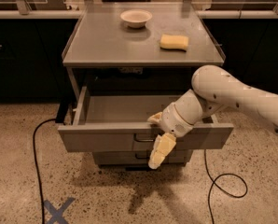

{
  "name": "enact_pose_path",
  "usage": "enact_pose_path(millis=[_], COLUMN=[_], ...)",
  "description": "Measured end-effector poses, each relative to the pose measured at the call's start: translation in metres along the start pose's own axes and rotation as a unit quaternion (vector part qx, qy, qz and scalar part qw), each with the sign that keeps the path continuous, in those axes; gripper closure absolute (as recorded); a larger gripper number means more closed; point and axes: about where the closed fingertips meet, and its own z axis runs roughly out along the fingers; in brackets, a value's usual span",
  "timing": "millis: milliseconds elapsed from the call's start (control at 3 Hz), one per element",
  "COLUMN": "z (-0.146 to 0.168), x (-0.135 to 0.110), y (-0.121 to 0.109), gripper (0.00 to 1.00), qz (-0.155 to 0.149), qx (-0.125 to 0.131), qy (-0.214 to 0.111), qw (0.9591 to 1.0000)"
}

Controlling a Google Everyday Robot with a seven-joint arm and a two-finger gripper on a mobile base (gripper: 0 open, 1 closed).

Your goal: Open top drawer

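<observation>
- Camera view: gripper (156,135) fingers (160,149) spread, one at the pulled-out top drawer (101,136) rim, one hanging before its front.
- One bowl (136,18), one sponge (174,42) on the cabinet top (106,45).

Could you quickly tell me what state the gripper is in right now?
Gripper: at the front of the open top drawer; it is open.
</observation>
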Motion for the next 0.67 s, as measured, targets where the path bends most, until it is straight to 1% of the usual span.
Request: enact_pose_path(millis=[333, 667], z=[0.0, 0.0084], x=[0.0, 0.0035], y=[0.0, -0.006], gripper=[0.0, 0.0], qz=[0.0, 0.001], qx=[0.0, -0.008], qy=[0.0, 0.008], qw=[1.0, 0.9999])
